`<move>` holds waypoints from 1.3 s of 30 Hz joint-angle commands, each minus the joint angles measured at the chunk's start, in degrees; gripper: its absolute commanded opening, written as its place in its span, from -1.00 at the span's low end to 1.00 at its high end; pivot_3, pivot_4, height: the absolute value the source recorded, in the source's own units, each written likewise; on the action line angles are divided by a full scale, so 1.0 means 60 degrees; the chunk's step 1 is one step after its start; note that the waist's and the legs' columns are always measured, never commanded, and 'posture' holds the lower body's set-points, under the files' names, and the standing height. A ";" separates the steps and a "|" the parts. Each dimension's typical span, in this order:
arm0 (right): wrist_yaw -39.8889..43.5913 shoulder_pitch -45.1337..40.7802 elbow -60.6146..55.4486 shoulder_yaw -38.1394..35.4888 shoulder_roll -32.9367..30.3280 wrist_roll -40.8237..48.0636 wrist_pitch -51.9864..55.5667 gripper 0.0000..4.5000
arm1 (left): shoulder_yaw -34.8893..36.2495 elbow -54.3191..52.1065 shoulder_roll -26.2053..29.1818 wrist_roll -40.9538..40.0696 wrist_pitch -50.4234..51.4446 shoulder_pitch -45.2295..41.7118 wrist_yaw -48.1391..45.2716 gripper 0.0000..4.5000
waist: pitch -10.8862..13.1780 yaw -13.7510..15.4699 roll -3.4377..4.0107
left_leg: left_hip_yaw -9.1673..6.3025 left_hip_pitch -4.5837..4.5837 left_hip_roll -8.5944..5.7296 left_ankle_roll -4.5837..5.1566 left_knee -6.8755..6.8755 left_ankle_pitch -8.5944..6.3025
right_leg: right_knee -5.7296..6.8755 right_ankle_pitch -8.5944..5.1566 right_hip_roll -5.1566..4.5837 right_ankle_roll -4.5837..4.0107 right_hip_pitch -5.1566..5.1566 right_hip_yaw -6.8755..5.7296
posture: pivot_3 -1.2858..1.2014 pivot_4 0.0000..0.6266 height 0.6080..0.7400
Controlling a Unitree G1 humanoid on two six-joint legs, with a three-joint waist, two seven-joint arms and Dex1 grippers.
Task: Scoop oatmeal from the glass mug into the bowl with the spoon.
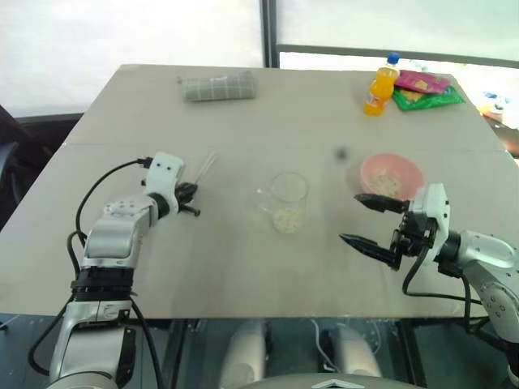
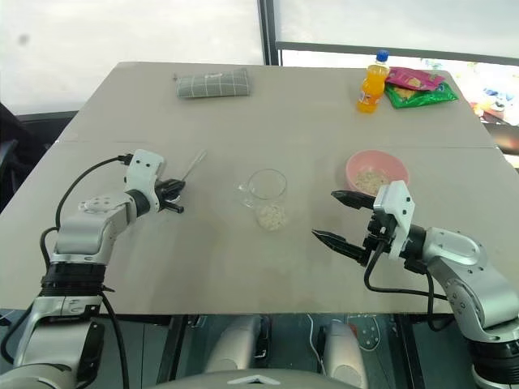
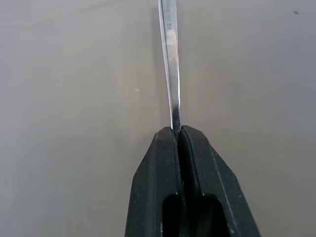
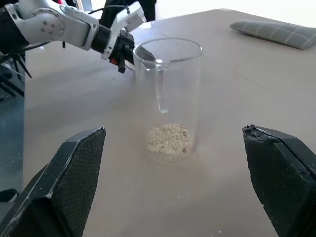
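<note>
Grey table. Left gripper clamped on spoon handle; lift level, hand over to right gripper. Right gripper wide open near bowl; take spoon before dipping into oatmeal.

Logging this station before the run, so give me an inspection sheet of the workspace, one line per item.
Surface: grey table, dry, a seam across.
Job's things: glass mug upright at centre, oatmeal at its bottom; pink bowl with some oatmeal; spoon.
Clutter: orange drink bottle, snack packets, folded grey cloth at the far edge.
Grippers: left gripper jaws clamped on the spoon handle; right gripper jaws wide, facing the mug.
Cables: black leads along both arms.
Surroundings: window behind.
</note>
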 commanded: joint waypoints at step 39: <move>-0.6541 -0.8505 0.3191 -0.1532 0.4607 0.4566 0.4464 1.00 | -0.1366 -0.2336 -0.1305 -0.0430 -0.5112 -0.2096 -0.3062 -0.97 | 0.0059 -0.0281 -0.0037 | 0.0046 -0.0161 -0.0050 -0.0041 0.0053 0.0029 | 0.0023 0.0042 0.0019 0.0054 -0.0117 -0.0001 | 0.03 -0.52 0.66</move>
